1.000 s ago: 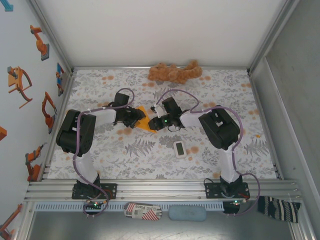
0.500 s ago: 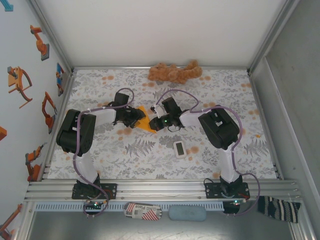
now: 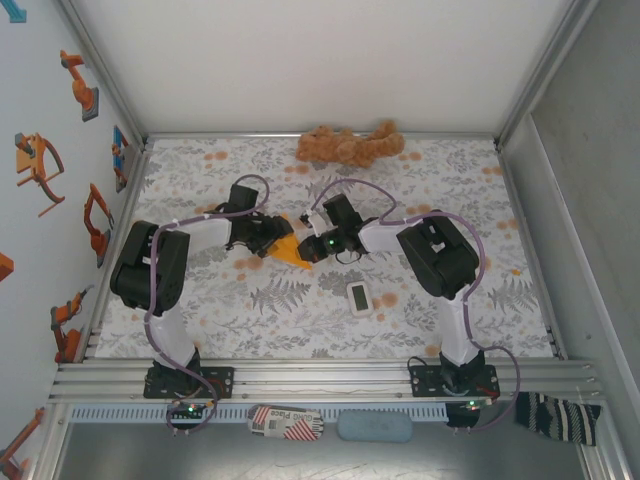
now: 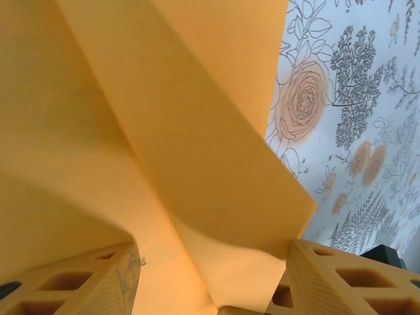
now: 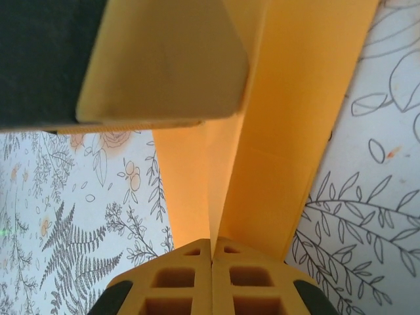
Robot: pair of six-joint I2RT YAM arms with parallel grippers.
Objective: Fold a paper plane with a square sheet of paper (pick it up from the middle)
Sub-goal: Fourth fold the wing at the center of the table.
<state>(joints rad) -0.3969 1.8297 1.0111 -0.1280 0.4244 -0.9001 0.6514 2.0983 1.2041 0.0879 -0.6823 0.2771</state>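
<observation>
The orange sheet of paper [image 3: 290, 252] is folded into a pointed wedge with a centre crease and sits between the two grippers at mid-table. My right gripper [image 3: 312, 247] is shut on it, and the crease runs straight into the closed jaws [image 5: 211, 252]. The paper's two flaps [image 5: 275, 164] spread away from them. My left gripper [image 3: 275, 238] is open. Its fingers stand wide apart on either side of the paper [image 4: 164, 131], which bulges loosely between them at the left gripper [image 4: 213, 279]. One left fingertip [image 5: 164, 59] shows above the paper in the right wrist view.
A brown plush toy [image 3: 350, 145] lies at the table's far edge. A small white device [image 3: 360, 297] lies on the floral cloth just in front of the right arm. Metal frame rails [image 3: 320, 375] border the table.
The left gripper's jaws have spread wider around the paper. The right gripper has closed fully on the crease. The paper's point now sits lower and further toward the front.
</observation>
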